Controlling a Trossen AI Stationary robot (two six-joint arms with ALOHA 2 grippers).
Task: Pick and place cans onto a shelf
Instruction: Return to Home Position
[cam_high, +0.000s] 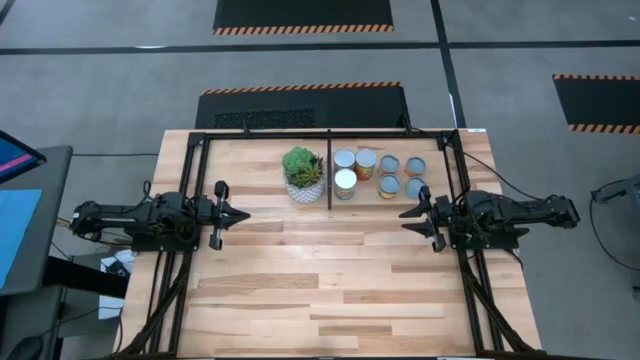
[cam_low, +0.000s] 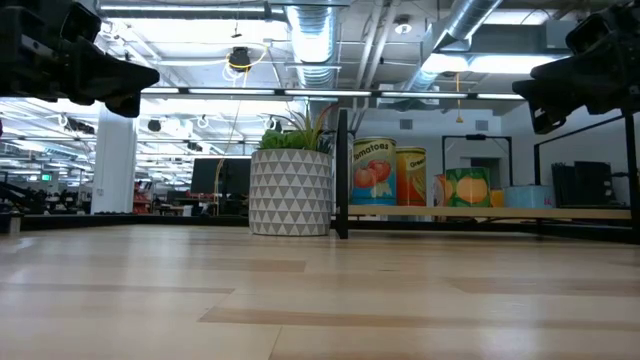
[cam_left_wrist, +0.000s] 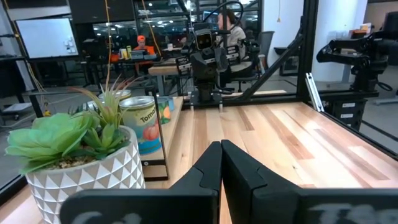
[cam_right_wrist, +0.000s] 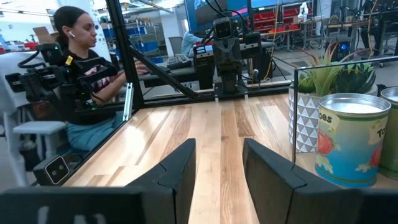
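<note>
Several cans (cam_high: 378, 172) stand upright on the shelf's wooden board, right of its thin black centre bar (cam_high: 329, 170). They also show in the low view (cam_low: 385, 172), and one tomato can shows in the right wrist view (cam_right_wrist: 348, 140). The shelf (cam_high: 200, 140) is a black tube frame at the table's far side. My left gripper (cam_high: 240, 213) is shut and empty above the table's left part, its fingers together in its wrist view (cam_left_wrist: 221, 149). My right gripper (cam_high: 408, 213) is open and empty, near side of the cans, with a gap between its fingers (cam_right_wrist: 217, 152).
A green succulent in a white patterned pot (cam_high: 302, 174) stands just left of the centre bar, also in the low view (cam_low: 290, 185). Bare wooden table (cam_high: 320, 280) lies between and in front of the arms. A person (cam_right_wrist: 81, 62) sits beyond the table's left side.
</note>
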